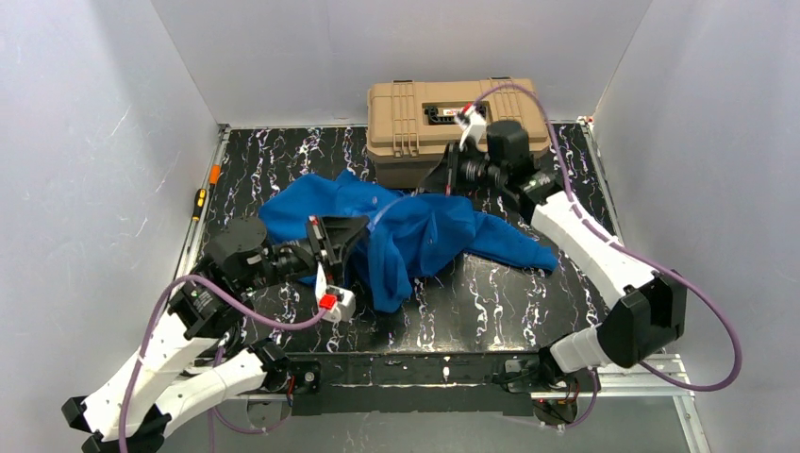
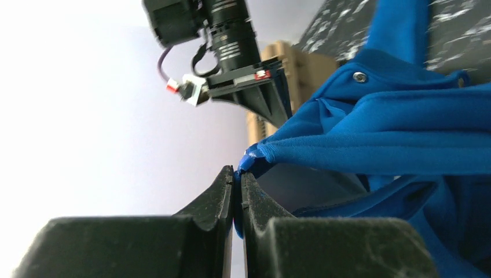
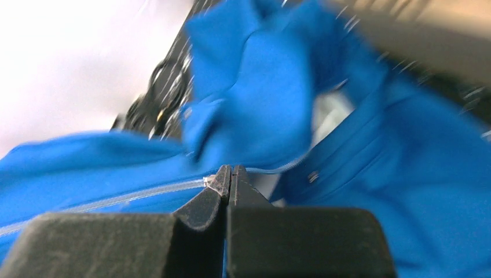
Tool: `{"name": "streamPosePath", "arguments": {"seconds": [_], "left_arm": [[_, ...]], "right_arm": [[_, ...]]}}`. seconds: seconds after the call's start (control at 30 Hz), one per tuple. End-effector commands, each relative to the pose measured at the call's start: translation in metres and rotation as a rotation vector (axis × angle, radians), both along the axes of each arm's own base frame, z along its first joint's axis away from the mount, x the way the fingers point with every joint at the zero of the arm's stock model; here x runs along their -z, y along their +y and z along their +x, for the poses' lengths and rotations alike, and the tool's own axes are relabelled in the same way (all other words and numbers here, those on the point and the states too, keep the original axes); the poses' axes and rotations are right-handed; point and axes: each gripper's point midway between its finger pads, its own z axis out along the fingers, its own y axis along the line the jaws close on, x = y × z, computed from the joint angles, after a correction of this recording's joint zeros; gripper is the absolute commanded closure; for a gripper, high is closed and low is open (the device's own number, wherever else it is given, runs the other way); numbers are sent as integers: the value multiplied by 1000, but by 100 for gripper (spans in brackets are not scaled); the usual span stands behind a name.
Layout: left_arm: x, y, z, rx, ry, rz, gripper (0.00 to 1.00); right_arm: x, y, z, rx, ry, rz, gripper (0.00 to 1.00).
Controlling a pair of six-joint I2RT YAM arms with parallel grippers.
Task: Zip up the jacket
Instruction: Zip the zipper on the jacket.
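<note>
Low in the middle of the left wrist view, the left gripper point(image 2: 237, 175) is pressed together on a folded hem corner of the jacket point(image 2: 382, 133), nipping it only at the very tips. The jacket lies crumpled across the middle of the mat in the top view, with one edge drawn tight between the two arms.

Low in the middle of the right wrist view, the right gripper point(image 3: 227, 174) is also closed. It pinches the end of the pale zipper point(image 3: 116, 200) that runs off to the lower left. That view is blurred, so I cannot tell whether it has the pull or only the tape.

To do this step well, the left hold should probably anchor the hem and keep the zipper straight and taut. The right should then draw along that line, not across it. Both grips look shallow, so a steady pull seems wise. Bunched cloth near the teeth could snag.

At upper centre right of the top view, the case point(image 1: 415, 118) has its lid shut, so its contents are hidden.
</note>
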Motion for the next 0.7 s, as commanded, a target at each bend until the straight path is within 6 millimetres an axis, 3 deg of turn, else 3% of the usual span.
{"name": "streamPosePath", "arguments": {"seconds": [0.0, 0.07, 0.17, 0.3, 0.43, 0.53, 0.67], "left_arm": [[-111, 34, 5, -157, -184, -222, 100], [-142, 50, 3, -210, -232, -280, 100], [-179, 73, -3, -277, -273, -333, 100], [-222, 97, -13, -330, -368, -377, 100], [-264, 118, -25, -372, -466, -426, 100], [-287, 130, -30, -405, -514, -452, 100], [-298, 149, -34, -470, -539, -459, 100]], "right_arm": [[-64, -69, 105, 391, -297, -150, 99], [-88, -93, 130, 492, -354, -173, 99], [-126, -109, 143, 555, -425, -118, 99], [-181, -122, 136, 622, -544, -55, 99], [-232, -157, 118, 766, -681, -64, 99], [-251, -174, 105, 824, -732, -83, 99], [-256, -190, 91, 884, -759, -91, 99]]}}
